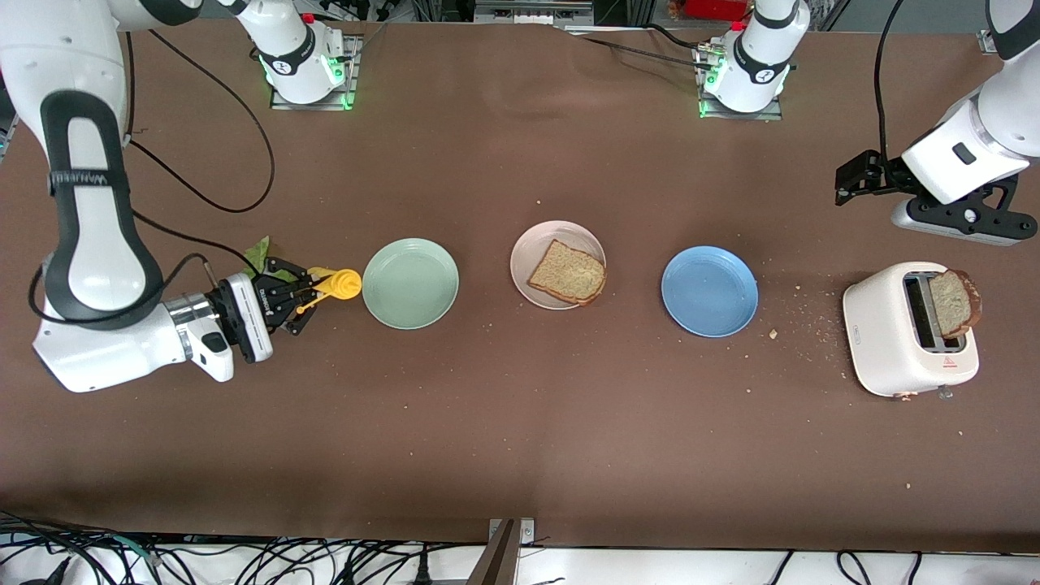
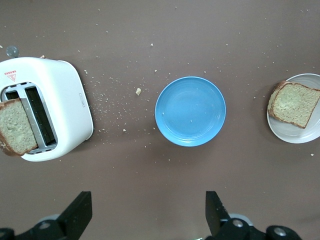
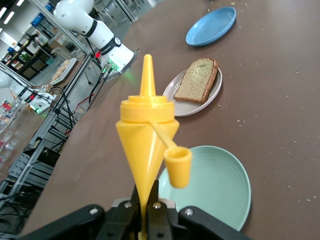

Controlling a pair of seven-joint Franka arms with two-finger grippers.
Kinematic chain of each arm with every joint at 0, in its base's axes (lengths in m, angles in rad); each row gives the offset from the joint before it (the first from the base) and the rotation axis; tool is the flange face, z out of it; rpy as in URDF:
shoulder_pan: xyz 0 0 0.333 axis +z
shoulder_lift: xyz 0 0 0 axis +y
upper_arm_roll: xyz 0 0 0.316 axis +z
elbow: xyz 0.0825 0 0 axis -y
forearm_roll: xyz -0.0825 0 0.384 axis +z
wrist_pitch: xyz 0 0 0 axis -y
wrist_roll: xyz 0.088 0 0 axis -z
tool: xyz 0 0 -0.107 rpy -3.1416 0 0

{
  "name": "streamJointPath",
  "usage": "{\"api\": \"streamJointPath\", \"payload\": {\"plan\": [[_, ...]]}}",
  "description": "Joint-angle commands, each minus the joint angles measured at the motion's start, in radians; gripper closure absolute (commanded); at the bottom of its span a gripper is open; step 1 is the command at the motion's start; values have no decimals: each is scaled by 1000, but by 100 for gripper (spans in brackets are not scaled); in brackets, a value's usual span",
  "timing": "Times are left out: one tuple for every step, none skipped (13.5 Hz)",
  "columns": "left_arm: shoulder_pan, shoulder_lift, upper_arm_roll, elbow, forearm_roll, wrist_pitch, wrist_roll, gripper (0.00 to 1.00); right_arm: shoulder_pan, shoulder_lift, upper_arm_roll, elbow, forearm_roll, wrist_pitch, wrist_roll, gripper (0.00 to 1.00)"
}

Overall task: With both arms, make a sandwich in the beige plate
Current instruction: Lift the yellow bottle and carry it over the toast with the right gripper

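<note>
Bread slice [image 1: 568,274] lies flat on beige plate [image 1: 528,244]; right end effector [image 1: 302,299] grips yellow bottle [image 1: 333,286].

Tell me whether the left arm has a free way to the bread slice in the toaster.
Probably yes: the left pincer is open and empty, up near the toaster, and nothing covers the bread slice sticking out of its slot.
</note>
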Motion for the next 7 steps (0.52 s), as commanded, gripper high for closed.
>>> {"api": "streamJointPath", "payload": {"plan": [[-11,1,16,-2,-27,8,-6,0,69,30,-11,103,-63,-48,174,100],[-14,3,16,2,-27,8,-6,0,111,28,-10,138,-116,-48,224,100],[-18,3,16,4,-29,10,-6,0,163,27,-11,167,-173,-50,265,100],[-18,4,16,4,-27,8,-6,0,210,17,-11,186,-222,-48,308,100],[-11,4,16,4,-26,8,-5,0,243,8,-11,187,-261,-47,357,100],[-1,4,21,4,-29,8,1,0,277,1,-11,187,-302,-44,409,100],[15,4,23,7,-30,8,10,0,323,-10,-11,189,-347,-40,461,100]]}}
